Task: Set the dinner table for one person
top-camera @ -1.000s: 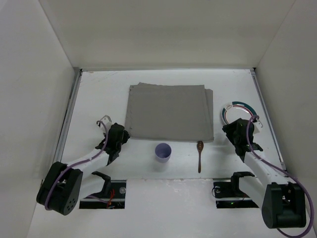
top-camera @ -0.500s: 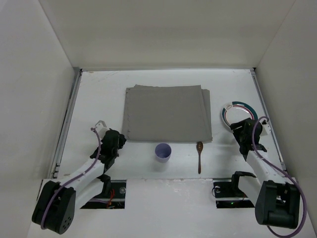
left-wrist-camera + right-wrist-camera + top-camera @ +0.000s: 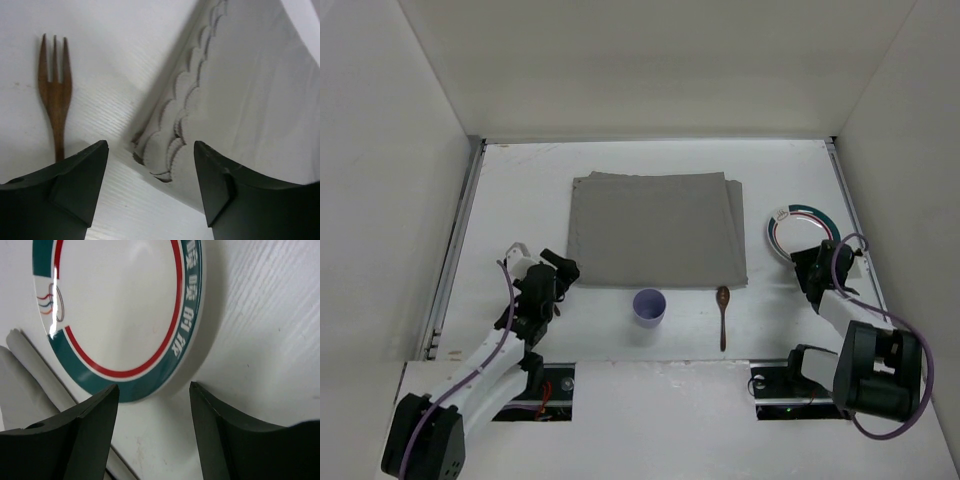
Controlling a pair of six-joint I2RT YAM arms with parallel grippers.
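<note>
On the white dinner table [image 3: 515, 190] a grey cloth mat [image 3: 655, 230] lies in the middle. Its scalloped, layered near-left corner [image 3: 172, 145] sits just ahead of my left gripper [image 3: 150, 150], which is open and holds nothing. In the top view that left gripper [image 3: 563, 268] stands at the mat's near-left corner. A wooden fork [image 3: 55, 95] lies on the table left of the corner. My right gripper [image 3: 153, 387] is open, its fingertips just short of the rim of a white plate [image 3: 115, 305] with teal and red bands. The plate [image 3: 802, 230] lies right of the mat, with the right gripper [image 3: 805, 258] at its near edge.
A lilac cup [image 3: 649, 305] stands upright near the mat's front edge. A wooden spoon [image 3: 723, 312] lies to its right. Metal rails [image 3: 460, 230] run along both side edges, and white walls enclose the table.
The mat has shifted a little to the left. My left gripper closed, then opened, and rose a little. My right gripper moved right, to the plate's near rim.
</note>
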